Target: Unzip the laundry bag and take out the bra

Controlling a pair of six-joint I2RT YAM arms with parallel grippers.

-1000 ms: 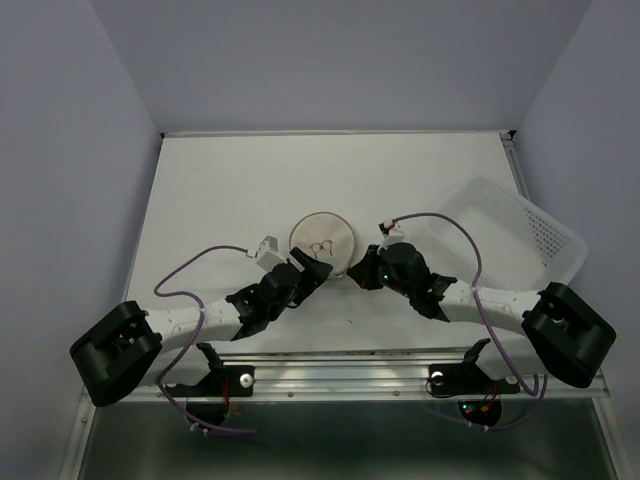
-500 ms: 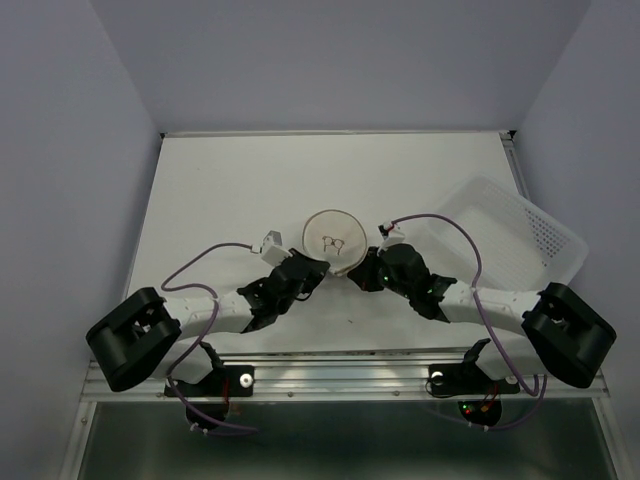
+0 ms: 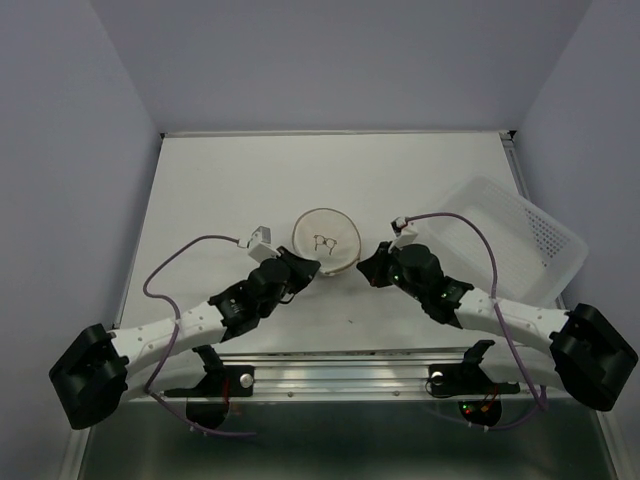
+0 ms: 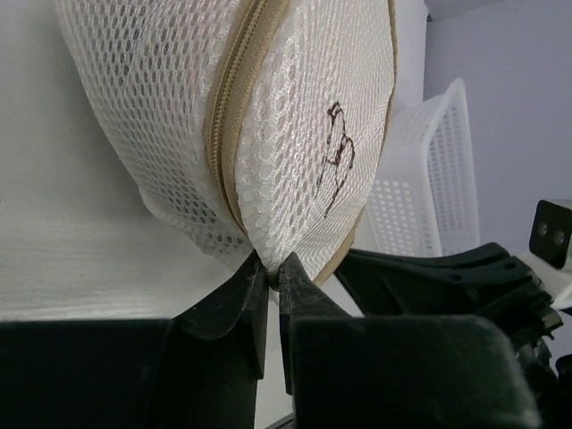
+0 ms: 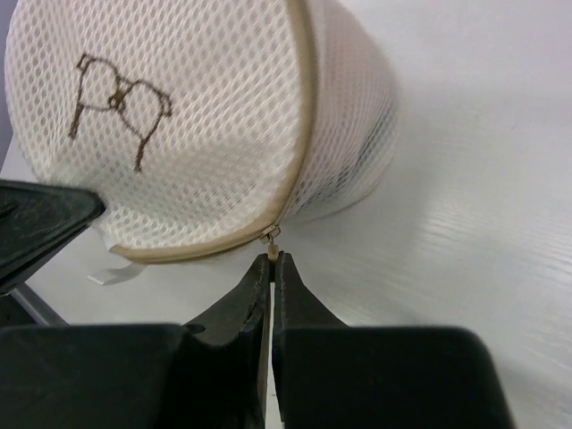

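The zipped bag (image 3: 326, 240), bearing a brown bra-outline drawing (image 5: 121, 100), sits mid-way on the table (image 3: 220, 190), with the left gripper (image 3: 312, 266) clamped on its mesh beside the zipper (image 4: 234, 107) at 7 o'clock, the right gripper (image 3: 364, 268) pinching the zipper pull (image 5: 273, 236) at 4 o'clock, and the basket (image 3: 520, 235) at 3 o'clock.

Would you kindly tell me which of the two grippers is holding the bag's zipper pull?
The right gripper: it is shut on the tan zipper pull at the rim of the laundry bag; the left gripper pinches only mesh.
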